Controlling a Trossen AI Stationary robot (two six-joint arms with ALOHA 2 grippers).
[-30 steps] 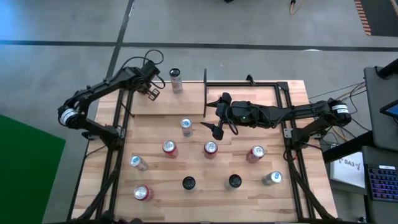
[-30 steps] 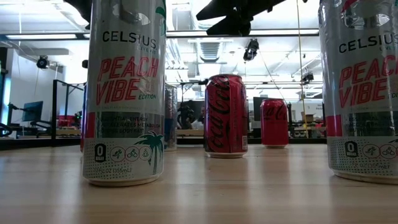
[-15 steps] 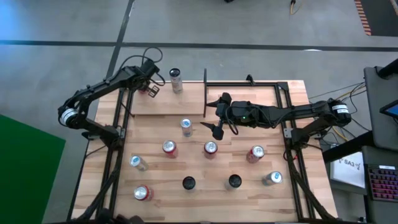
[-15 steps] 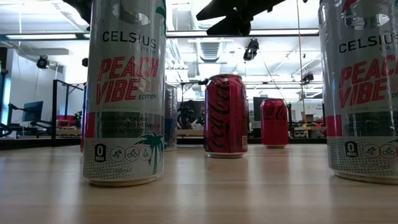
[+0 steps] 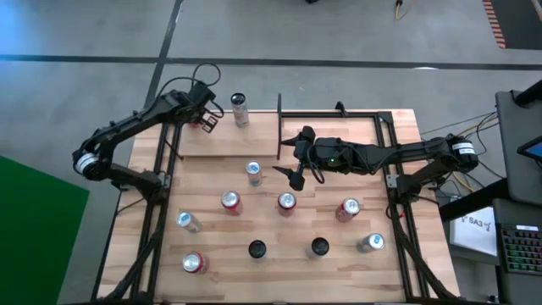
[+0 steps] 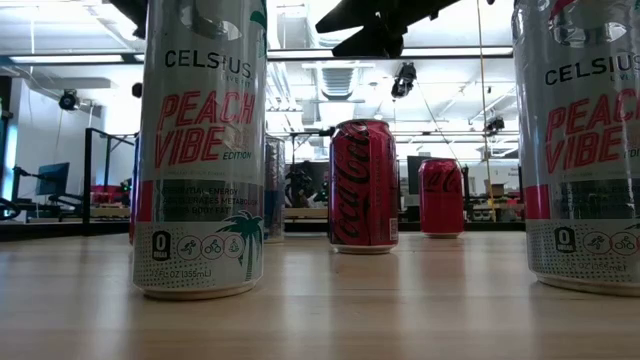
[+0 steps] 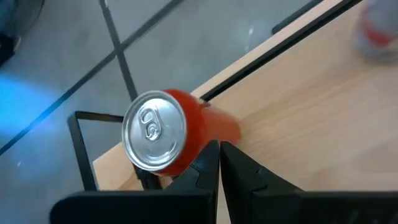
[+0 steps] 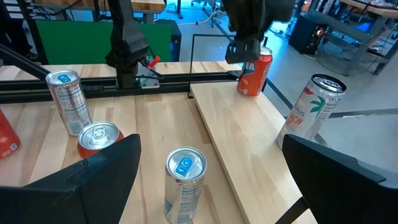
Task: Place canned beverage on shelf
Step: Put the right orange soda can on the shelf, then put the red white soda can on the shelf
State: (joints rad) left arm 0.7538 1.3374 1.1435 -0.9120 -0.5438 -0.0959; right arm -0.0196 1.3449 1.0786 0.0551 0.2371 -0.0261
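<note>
Already, an orange can (image 7: pixel 163 134) stands upright on the shelf (image 5: pixel 227 141), at its far left corner. The left tool (image 7: pixel 219 163), clenched empty, sits just beside it. The right tool (image 5: pixel 295 157) hangs released by the shelf's divider rod (image 5: pixel 279 127). Many cans remain on the counter (image 5: pixel 279 246).

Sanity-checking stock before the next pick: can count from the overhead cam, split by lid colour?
Silver-lidded cans: 8
Black-lidded cans: 3
Total: 11 cans
</note>
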